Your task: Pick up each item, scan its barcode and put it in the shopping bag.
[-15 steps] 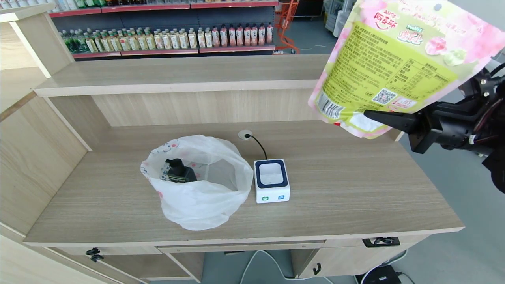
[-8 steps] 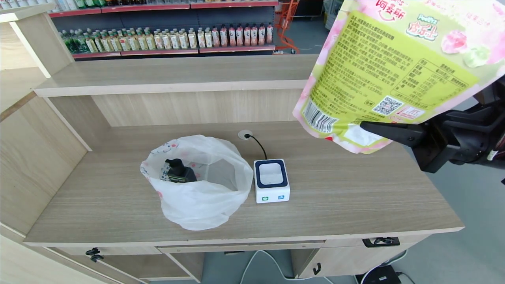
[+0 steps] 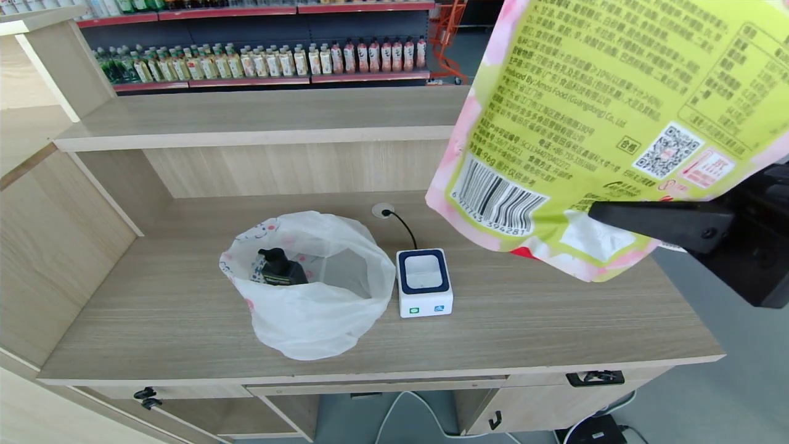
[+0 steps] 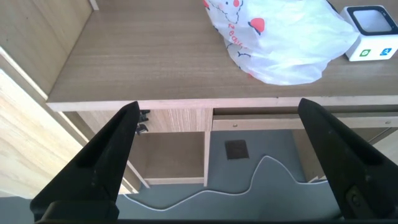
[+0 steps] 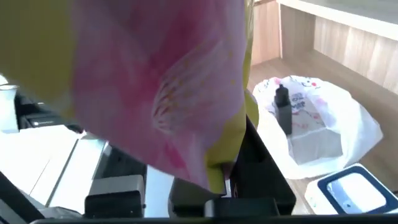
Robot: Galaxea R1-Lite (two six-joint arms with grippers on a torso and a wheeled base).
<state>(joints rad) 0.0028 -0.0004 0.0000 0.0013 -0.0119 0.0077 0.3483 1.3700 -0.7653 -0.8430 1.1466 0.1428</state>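
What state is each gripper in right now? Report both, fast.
Left gripper: open, jaws wide apart, holding nothing.
Right gripper: closed on the pink-and-green snack pouch.

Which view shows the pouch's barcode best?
The head view: the barcode faces that camera, whole. The right wrist view shows the pouch's pink side; the left wrist view shows the shopping bag.

Shop checkout: wooden counter, barcode scanner, shelves of bottled drinks behind.
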